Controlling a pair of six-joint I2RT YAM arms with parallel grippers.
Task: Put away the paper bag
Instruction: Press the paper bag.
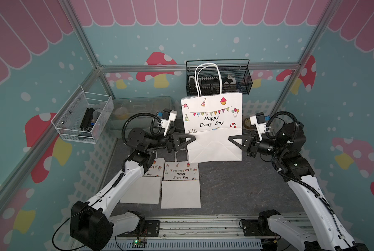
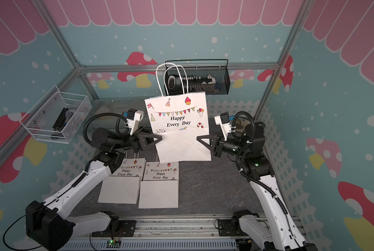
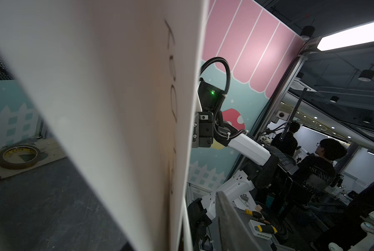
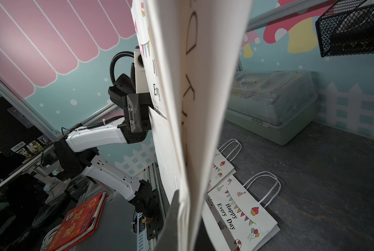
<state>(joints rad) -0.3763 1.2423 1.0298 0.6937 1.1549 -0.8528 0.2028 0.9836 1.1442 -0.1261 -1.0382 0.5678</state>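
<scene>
Here the folded, party-printed paper bag (image 1: pixel 212 130) is upright, right claw (image 1: pixel 231 139) clamping it, left claw (image 1: pixel 193 138) unclear.

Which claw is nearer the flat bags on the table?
Left. The left claw is at the held bag's edge, near the flat bags; the right claw is at its opposite edge, farther away.
</scene>
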